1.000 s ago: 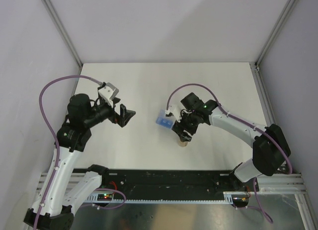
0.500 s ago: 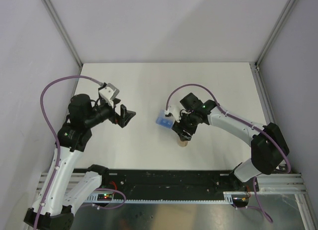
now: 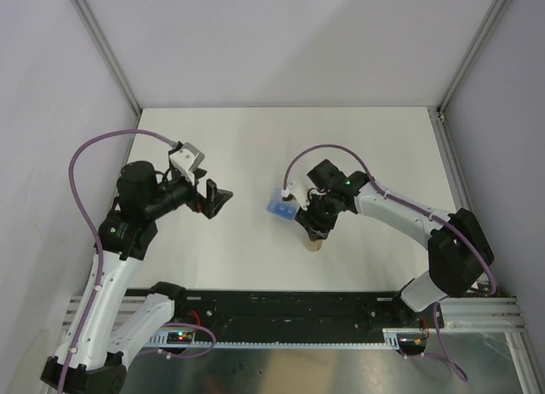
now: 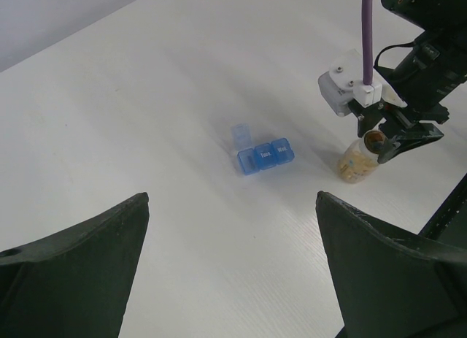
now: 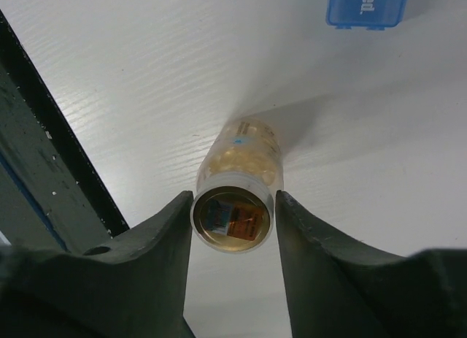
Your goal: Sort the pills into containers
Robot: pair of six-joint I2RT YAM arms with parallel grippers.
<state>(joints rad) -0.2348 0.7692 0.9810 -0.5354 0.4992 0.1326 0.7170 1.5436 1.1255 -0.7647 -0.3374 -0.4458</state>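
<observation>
The white table (image 3: 255, 139) sits inside pale walls. The left claw (image 3: 217, 198) hangs spread wide, well apart from everything. Between the claws, just beside the right one, lies the blue pill box (image 4: 261, 154), one end lid raised. The right claw (image 5: 233, 221) has narrowed in the last second and now pinches the neck of the amber bottle (image 5: 239, 170). The pills (image 5: 241, 157) inside are still shut in, and the bottle's lid blocks the way.

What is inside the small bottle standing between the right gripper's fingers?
Pale yellowish pills fill the bottle, seen through its clear wall. The ones in the middle are covered by the outer ones, so their number cannot be told.
</observation>
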